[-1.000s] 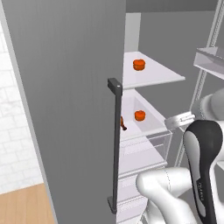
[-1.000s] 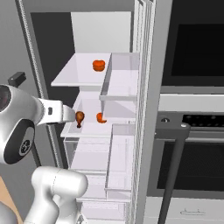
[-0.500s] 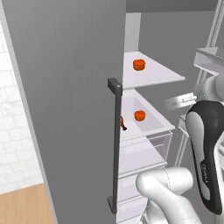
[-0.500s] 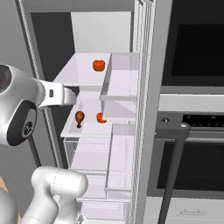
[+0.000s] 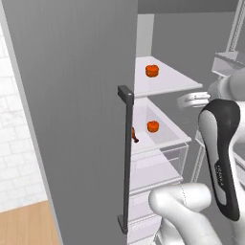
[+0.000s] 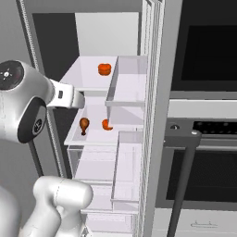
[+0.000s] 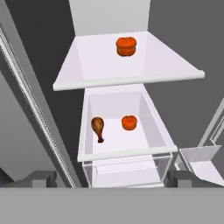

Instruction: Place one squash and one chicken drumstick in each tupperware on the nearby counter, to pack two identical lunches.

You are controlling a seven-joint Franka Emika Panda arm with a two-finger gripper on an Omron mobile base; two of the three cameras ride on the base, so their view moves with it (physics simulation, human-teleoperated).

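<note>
Inside the open fridge, one squash (image 7: 126,46) (image 5: 152,71) (image 6: 104,69) sits on the upper white shelf (image 7: 175,72). A second squash (image 7: 129,122) (image 5: 153,126) (image 6: 107,124) lies on the shelf below, with a chicken drumstick (image 7: 98,127) (image 6: 84,124) to its left, bone end toward me. My gripper (image 7: 113,179) is open and empty, in front of the shelves at about the height of the upper shelf's edge. The hand (image 5: 191,101) (image 6: 74,98) stands outside the fridge. The tupperware and the counter are out of view.
The grey fridge door (image 5: 72,110) with its dark vertical handle (image 5: 127,158) stands open at the left. Clear drawers (image 6: 92,162) sit under the lower shelf, door bins (image 6: 127,88) hang at the right, and an oven (image 6: 203,139) with a bar handle lies beyond.
The arm has lifted the hand from the lower shelf's level up to the upper shelf's edge. The gripper stays open. The food has not moved.
</note>
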